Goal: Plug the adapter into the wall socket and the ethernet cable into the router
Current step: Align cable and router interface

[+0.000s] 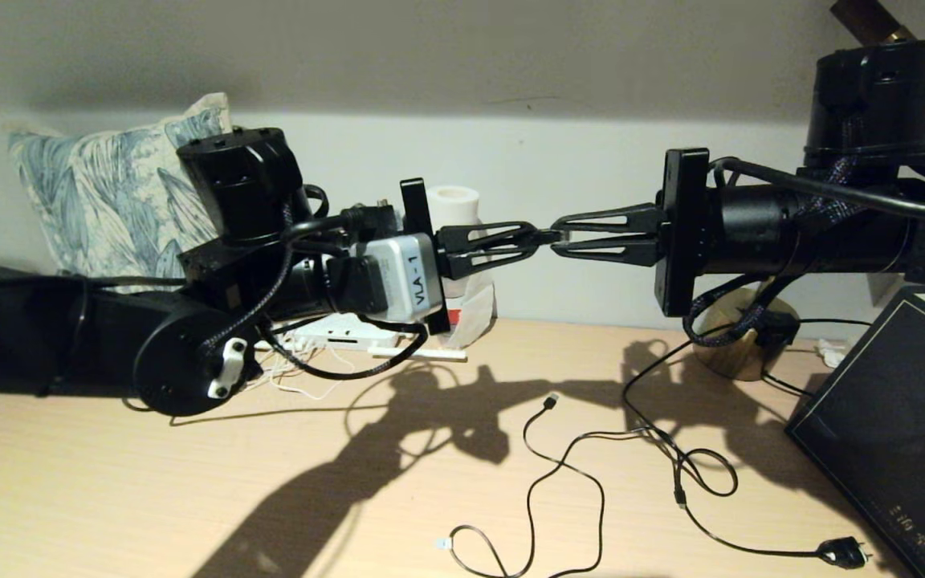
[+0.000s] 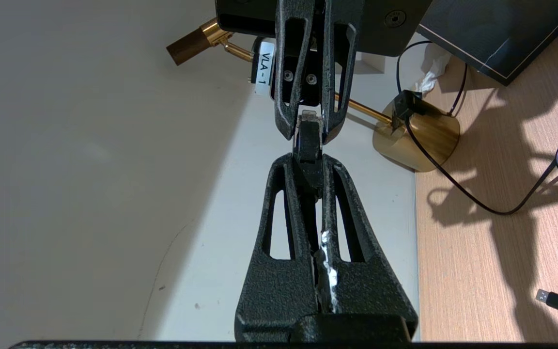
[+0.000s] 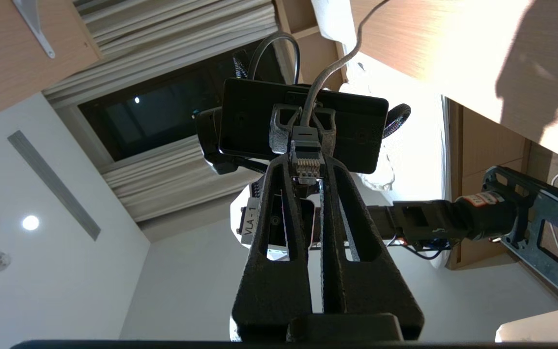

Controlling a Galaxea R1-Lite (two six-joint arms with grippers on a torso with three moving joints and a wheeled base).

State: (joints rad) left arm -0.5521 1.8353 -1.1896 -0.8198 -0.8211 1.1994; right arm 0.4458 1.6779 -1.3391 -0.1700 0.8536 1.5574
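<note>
Both arms raised above the worktop (image 1: 189, 482), grippers meeting tip to tip in mid-air in front of the wall.

Left gripper (image 1: 541, 238) closed on the ethernet cable (image 3: 306, 160) just behind its clear plug. In the right wrist view the plug's gold contacts face the camera and the cable runs back between the left gripper's fingers. Right gripper (image 1: 556, 238) closed on the front of the same plug; the left wrist view shows the clear tip (image 2: 307, 116) pinched between the right gripper's fingertips, dark boot below it in the left's.

Router (image 1: 342, 331): white, lying flat at the back of the worktop, mostly hidden behind the left arm; one antenna (image 1: 418, 352) lies flat in front of it.

On the worktop: thin black cable (image 1: 583, 474) in loose loops with a small dark plug (image 1: 841, 552) at the front right. Brass lamp base (image 1: 739, 337) at back right. Dark flat box (image 1: 888, 417) at far right. Patterned cushion (image 1: 109, 185) against the wall at back left.
</note>
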